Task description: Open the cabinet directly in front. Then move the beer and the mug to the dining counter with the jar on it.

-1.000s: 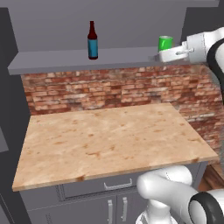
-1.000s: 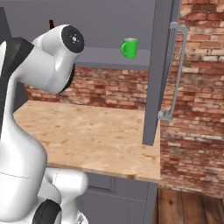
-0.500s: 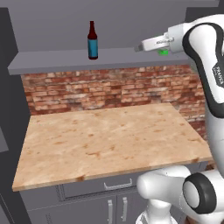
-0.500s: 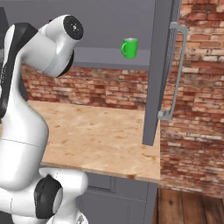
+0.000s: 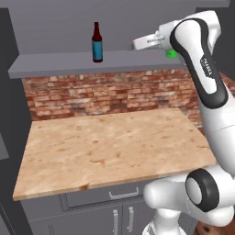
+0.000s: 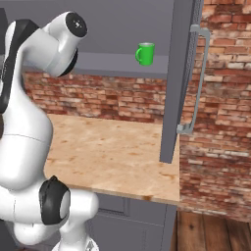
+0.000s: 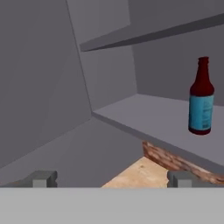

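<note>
The cabinet stands open, its right door (image 6: 172,83) swung out with the long silver handle (image 6: 197,81) showing. On its grey shelf (image 5: 59,63) the beer (image 5: 96,42) stands upright, a dark bottle with a blue label, also upright at the right of the hand view as the beer (image 7: 201,98). The green mug (image 6: 145,53) stands further right on the same shelf, and my arm covers most of the mug (image 5: 171,53). My gripper (image 5: 137,44) is at shelf height between the two, pointing left toward the bottle. The gripper (image 7: 111,179) is open and empty. The dining counter and jar are out of view.
Below the shelf lies a wood-grain counter (image 5: 110,147) backed by a brick wall (image 5: 114,96), with grey drawers (image 5: 110,195) under its front edge. The open right door juts out over the counter's right end. A wood floor (image 6: 211,230) shows at the lower right.
My hand has swung left along the shelf, from right at the green mug toward the bottle. The jaws stayed open. Bottle and mug have not moved.
</note>
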Controlling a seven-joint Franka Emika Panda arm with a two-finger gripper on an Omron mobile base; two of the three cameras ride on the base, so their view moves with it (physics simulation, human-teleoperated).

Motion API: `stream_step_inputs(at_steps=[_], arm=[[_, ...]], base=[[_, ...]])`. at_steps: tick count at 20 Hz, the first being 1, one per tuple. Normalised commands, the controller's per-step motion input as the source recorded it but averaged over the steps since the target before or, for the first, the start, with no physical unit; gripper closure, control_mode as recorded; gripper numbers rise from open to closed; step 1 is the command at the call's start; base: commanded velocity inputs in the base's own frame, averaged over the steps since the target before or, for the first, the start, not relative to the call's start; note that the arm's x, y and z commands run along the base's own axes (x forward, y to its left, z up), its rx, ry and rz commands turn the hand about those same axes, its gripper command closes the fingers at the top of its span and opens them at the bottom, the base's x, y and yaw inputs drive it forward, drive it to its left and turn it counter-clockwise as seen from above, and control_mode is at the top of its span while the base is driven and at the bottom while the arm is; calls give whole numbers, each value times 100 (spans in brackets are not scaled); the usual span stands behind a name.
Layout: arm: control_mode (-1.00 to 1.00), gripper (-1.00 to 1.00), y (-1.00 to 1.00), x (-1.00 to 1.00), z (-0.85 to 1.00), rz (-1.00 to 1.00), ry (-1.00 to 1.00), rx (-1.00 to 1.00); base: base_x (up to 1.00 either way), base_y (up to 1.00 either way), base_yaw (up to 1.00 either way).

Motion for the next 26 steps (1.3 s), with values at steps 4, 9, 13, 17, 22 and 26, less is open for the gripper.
stream_step_inputs(at_steps=[4,9,13,17,22,26], arm=[[-100,-100,0,34,0,0,0,0],[-100,-100,6,37,0,0,0,0],[-100,-100,18,49,0,0,0,0],[-100,-100,14,50,0,-1,0,0],[-100,-100,16,51,0,0,0,-1],[-100,-100,18,43,0,0,1,-1]], base=[[0,0,0],[0,0,0],[0,0,0],[0,0,0],[0,0,0],[0,0,0]])
